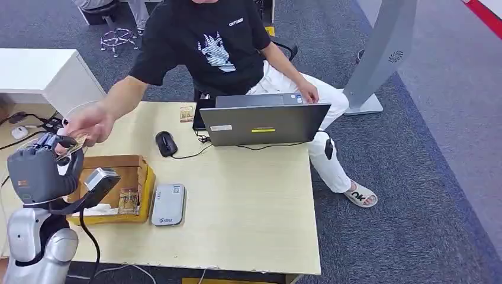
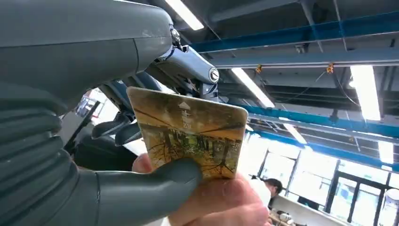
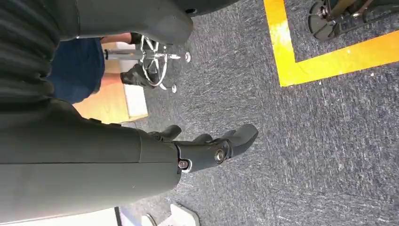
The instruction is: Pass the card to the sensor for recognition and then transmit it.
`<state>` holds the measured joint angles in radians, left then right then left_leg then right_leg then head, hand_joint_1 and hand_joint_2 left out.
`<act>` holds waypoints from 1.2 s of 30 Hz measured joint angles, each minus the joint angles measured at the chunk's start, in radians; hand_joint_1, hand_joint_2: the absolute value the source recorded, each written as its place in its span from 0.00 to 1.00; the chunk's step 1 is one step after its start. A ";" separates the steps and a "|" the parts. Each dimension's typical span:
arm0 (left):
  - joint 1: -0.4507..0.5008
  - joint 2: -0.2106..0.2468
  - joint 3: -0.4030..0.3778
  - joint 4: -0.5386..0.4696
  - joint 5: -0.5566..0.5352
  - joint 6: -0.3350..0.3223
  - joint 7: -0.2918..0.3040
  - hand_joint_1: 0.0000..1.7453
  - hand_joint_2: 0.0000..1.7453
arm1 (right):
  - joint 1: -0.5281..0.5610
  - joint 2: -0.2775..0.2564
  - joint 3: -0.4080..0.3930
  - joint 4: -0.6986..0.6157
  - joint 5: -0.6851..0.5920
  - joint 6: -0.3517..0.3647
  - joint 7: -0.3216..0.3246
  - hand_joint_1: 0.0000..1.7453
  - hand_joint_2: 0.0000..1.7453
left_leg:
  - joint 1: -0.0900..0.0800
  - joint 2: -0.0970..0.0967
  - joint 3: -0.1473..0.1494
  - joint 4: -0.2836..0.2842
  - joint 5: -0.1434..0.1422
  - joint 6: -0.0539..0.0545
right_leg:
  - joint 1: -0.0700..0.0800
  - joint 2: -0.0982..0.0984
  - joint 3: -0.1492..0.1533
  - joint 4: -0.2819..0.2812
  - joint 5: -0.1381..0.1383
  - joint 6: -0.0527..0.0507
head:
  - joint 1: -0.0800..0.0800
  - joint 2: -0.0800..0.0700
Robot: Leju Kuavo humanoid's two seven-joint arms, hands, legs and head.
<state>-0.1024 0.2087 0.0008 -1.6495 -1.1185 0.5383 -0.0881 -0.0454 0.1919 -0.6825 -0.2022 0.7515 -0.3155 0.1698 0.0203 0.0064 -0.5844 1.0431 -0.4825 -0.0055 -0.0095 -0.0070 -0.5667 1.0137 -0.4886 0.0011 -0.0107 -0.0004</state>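
Card (image 2: 188, 136) sits pinched between the left hand's (image 1: 38, 168) thumb and darker fingers (image 2: 188, 70), raised beside the table's (image 1: 248, 201) left edge; a person's hand (image 1: 89, 123) grips its lower part, fingertips partly hidden behind the thumb; right hand (image 3: 207, 148) hangs over carpet, fingers loosely apart, holding nothing; sensor (image 1: 168, 204) lies flat by the wooden box (image 1: 127, 168).

The right robot hand (image 3: 207, 148) hangs empty, fingers loosely extended, above grey carpet (image 3: 329, 150) marked with yellow tape (image 3: 301, 56).
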 joint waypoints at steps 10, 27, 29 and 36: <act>0.019 -0.026 -0.024 0.000 0.004 -0.004 -0.002 0.00 1.00 | 0.000 0.000 0.000 0.000 0.001 0.000 -0.001 0.00 1.00 | 0.000 0.000 0.000 0.000 0.000 0.000 | 0.000 0.000 0.000 0.000 0.000 0.000 | 0.000 0.000; 0.229 -0.090 -0.005 -0.157 0.257 0.155 -0.190 0.00 1.00 | 0.002 0.004 -0.019 0.000 -0.005 -0.021 -0.003 0.00 1.00 | 0.000 0.000 -0.001 0.000 -0.001 0.001 | 0.000 0.000 0.000 0.000 -0.001 0.001 | 0.000 0.000; 0.260 -0.101 0.010 -0.184 0.265 0.155 -0.202 0.00 1.00 | 0.001 0.006 -0.023 0.000 -0.005 -0.021 -0.003 0.00 1.00 | 0.000 0.000 -0.001 0.000 -0.001 0.001 | 0.000 -0.001 0.000 -0.001 -0.001 0.001 | 0.000 0.000; 0.338 -0.186 0.079 -0.262 0.429 0.156 -0.335 0.00 1.00 | 0.002 0.008 -0.040 0.000 -0.008 -0.030 -0.011 0.00 1.00 | 0.000 0.001 -0.002 -0.001 -0.001 0.001 | 0.000 0.000 0.001 0.000 0.000 0.000 | 0.000 0.000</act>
<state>0.2354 0.0224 0.0794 -1.9112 -0.6895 0.6939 -0.4236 -0.0432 0.1999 -0.7225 -0.2022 0.7431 -0.3456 0.1587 0.0202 0.0074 -0.5861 1.0425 -0.4834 -0.0047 -0.0095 -0.0072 -0.5661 1.0133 -0.4889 0.0015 -0.0103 -0.0004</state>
